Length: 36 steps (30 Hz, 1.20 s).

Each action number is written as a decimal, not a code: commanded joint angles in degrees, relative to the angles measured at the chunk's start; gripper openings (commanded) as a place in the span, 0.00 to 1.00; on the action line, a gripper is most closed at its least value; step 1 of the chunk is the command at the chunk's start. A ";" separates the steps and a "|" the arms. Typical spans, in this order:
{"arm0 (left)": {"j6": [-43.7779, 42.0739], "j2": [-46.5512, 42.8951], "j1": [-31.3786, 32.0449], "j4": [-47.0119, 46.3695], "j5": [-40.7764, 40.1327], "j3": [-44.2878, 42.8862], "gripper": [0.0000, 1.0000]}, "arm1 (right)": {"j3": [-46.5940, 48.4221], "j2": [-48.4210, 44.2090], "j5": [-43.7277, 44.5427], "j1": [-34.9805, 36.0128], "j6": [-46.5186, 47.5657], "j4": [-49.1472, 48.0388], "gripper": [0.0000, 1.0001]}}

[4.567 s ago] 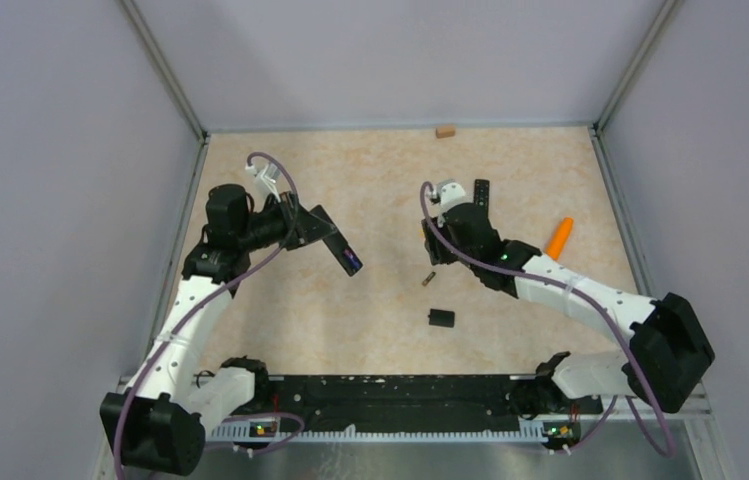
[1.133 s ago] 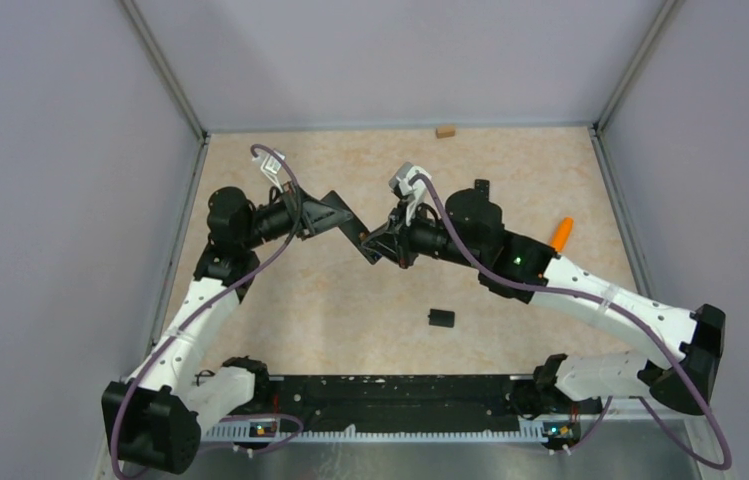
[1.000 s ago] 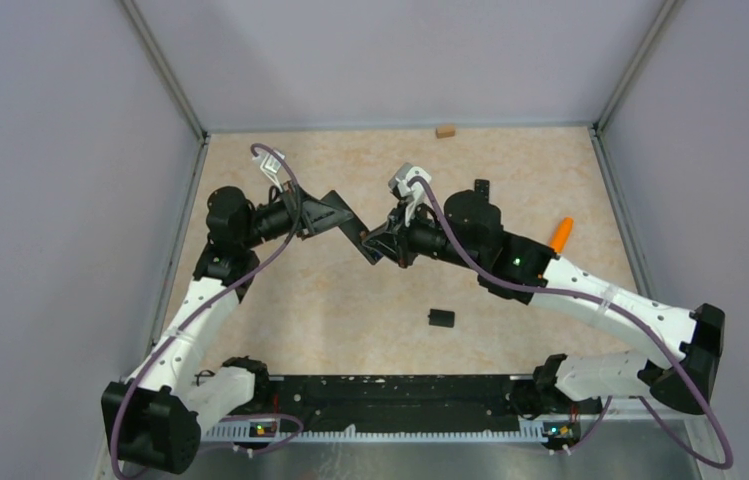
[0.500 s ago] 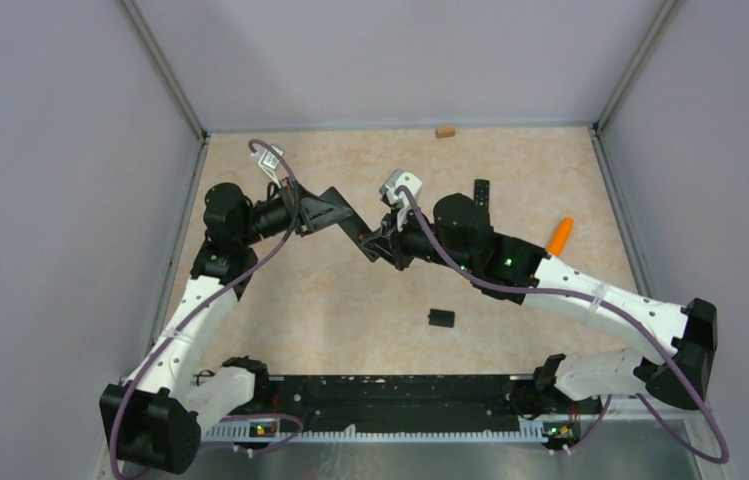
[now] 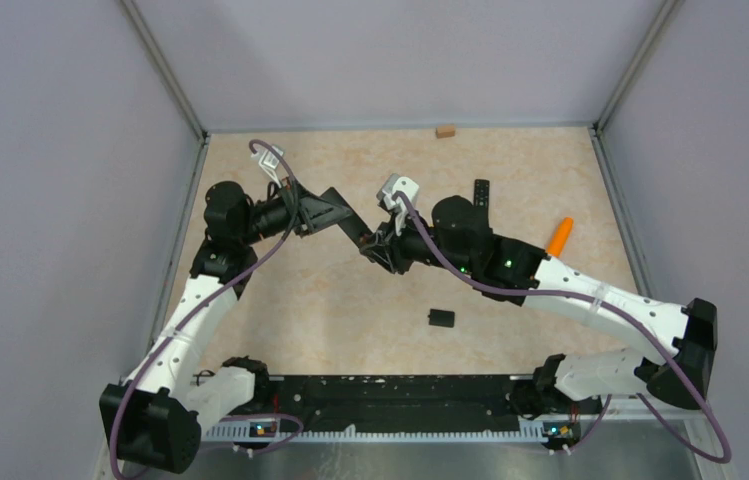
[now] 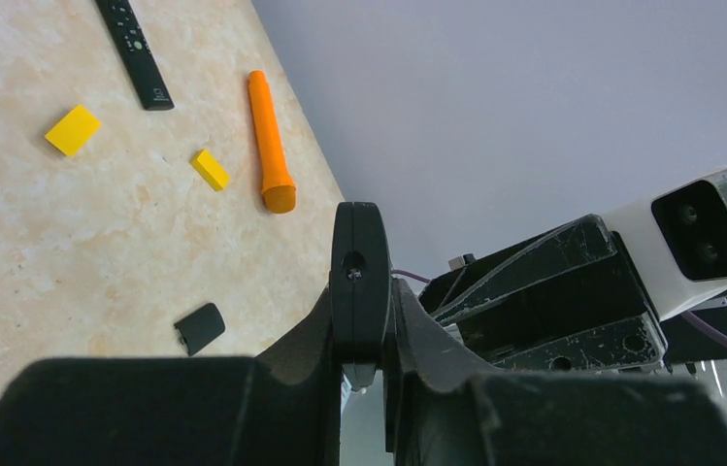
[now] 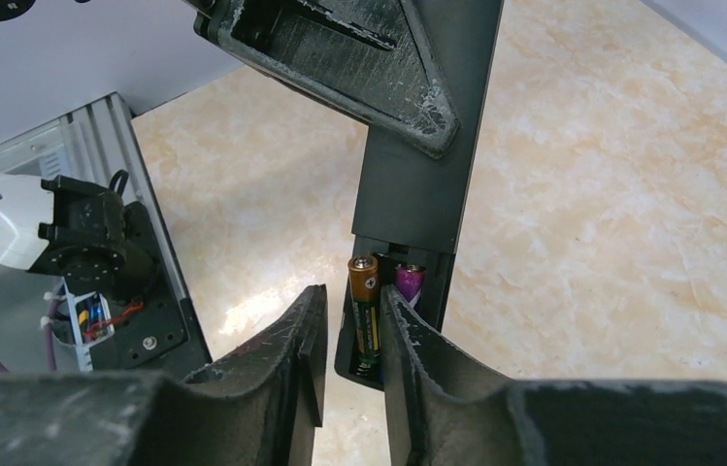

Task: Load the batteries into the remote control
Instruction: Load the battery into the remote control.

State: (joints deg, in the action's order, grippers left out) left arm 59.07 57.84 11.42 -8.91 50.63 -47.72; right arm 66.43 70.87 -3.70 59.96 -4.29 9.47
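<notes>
remote control (image 7: 417,194), clamped in left gripper (image 6: 364,335): both batteries (image 7: 363,316) are inside it, the gold-capped one not yet fully seated; right gripper (image 7: 349,320) jaws parted, holding nothing; battery cover (image 5: 440,318) unfitted, on table (image 5: 300,300).

**Quick head count of this table**

Ok so, remotes: two. There's one flat remote (image 5: 481,192) lying on the tabletop and one raised remote (image 7: 427,194) up off it.

Batteries I can actually see: two. A gold-capped battery (image 7: 363,291) and a purple battery (image 7: 408,282) sit side by side in the raised one's open bay.

Yellow blocks: two, a bigger yellow block (image 6: 73,129) and a smaller yellow block (image 6: 211,169).

Then the singles: one orange stick (image 6: 270,146), one small black cover (image 5: 440,318) and one tan block (image 5: 444,131) over by the far wall.

Arms: two, the left arm (image 5: 185,315) and the right arm (image 5: 600,300).
</notes>
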 commanded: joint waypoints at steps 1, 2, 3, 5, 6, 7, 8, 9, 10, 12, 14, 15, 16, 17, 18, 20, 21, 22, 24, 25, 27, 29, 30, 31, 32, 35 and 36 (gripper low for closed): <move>0.42 -0.18 0.18 -1.77 0.63 -3.04 0.00 | 1.68 -2.61 0.25 0.59 -0.82 0.42 0.30; 0.17 -0.10 0.18 -1.52 0.46 -2.99 0.00 | 1.94 -2.78 0.47 0.53 -1.07 0.65 0.33; -0.09 -0.10 0.18 -1.31 0.39 -2.99 0.00 | 2.20 -2.96 0.80 0.51 -1.34 0.80 0.39; -0.61 -0.03 0.18 -0.85 0.22 -3.12 0.00 | 2.80 -3.18 1.31 0.52 -1.86 1.29 0.42; -0.88 0.01 0.18 -0.51 0.03 -3.18 0.00 | 3.18 -3.38 1.65 0.55 -2.24 1.47 0.45; -1.21 0.01 0.18 -0.19 -0.07 -3.26 0.00 | 3.30 -3.64 2.23 0.53 -2.64 1.26 0.49; -1.54 -0.01 0.18 -0.01 -0.16 -3.30 0.00 | 3.16 -4.09 3.23 0.56 -3.37 0.78 0.54; -1.97 -0.09 0.20 0.32 -0.37 -3.33 0.00 | 2.81 -4.62 5.60 0.54 -4.28 -0.15 0.59; -2.48 -0.16 0.17 0.64 -0.71 -3.41 0.00 | 1.81 -5.31 8.40 0.52 -6.47 -1.94 0.66; -3.24 -0.31 0.18 0.65 -1.03 -3.23 0.00 | -0.14 -6.61 12.59 0.51 -10.79 -4.90 0.76; -3.87 -0.51 0.17 0.52 -1.79 -2.81 0.00 | -1.03 -7.31 17.37 0.53 -17.91 -5.67 0.81; -4.14 -0.54 0.13 0.25 -1.97 -2.69 0.00 | -1.02 -7.26 19.04 0.51 -21.90 -5.24 0.82; -4.21 -0.56 0.15 -0.20 -2.13 -2.38 0.00 | -0.81 -7.04 19.94 0.57 -26.46 -4.73 0.83; -4.08 -0.70 0.12 -0.77 -2.40 -1.89 0.00 | -0.87 -6.80 20.32 0.51 -30.33 -4.64 0.83; -3.87 -0.71 0.13 -1.51 -2.59 -1.61 0.00 | -1.41 -6.64 20.32 0.55 -34.60 -5.31 0.83; -3.47 -0.84 0.13 -3.02 -3.00 -1.07 0.00 | -3.29 -6.50 18.96 0.52 -40.94 -8.20 0.83; -3.36 -0.95 0.15 -3.60 -3.26 -0.94 0.00 | -3.93 -6.36 18.76 0.53 -43.86 -8.99 0.83; -3.35 -1.04 0.14 -4.06 -3.64 -0.80 0.00 | -4.51 -6.34 18.85 0.58 -46.19 -9.11 0.83; -3.12 -1.37 0.12 -4.86 -4.55 -0.58 0.00 | -5.69 -6.38 19.67 0.56 -51.16 -9.08 0.83; -2.90 -1.61 0.16 -5.49 -4.84 -0.43 0.00 | -6.19 -6.57 20.27 0.53 -52.09 -9.85 0.83; -2.57 -2.21 0.17 -6.35 -5.73 -0.22 0.00 | -6.69 -6.91 21.82 0.55 -53.93 -9.85 0.84; -2.76 -2.82 0.17 -6.73 -6.57 0.07 0.00 | -7.78 -7.26 23.20 0.56 -56.12 -10.19 0.84; -2.89 -3.04 0.17 -6.80 -7.00 0.27 0.00 | -8.43 -7.38 22.98 0.53 -56.90 -11.18 0.85; -2.90 -3.20 0.18 -6.94 -7.15 0.56 0.00 | -9.03 -7.10 22.56 0.58 -57.34 -12.29 0.85; -2.76 -3.30 0.16 -7.07 -7.29 0.92 0.00 | -9.37 -6.77 22.04 0.53 -57.56 -13.25 0.86; -1.61 -3.09 0.13 -8.57 -6.82 1.78 0.00 | -10.04 -5.09 19.44 0.48 -59.84 -15.44 0.86; -1.25 -3.09 0.18 -9.03 -6.67 1.96 0.00 | -10.09 -4.38 18.45 0.37 -60.30 -16.25 0.86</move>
State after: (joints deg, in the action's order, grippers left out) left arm 56.69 55.64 11.42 -12.60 44.49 -46.85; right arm 56.58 65.12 16.69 59.99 -60.03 -0.71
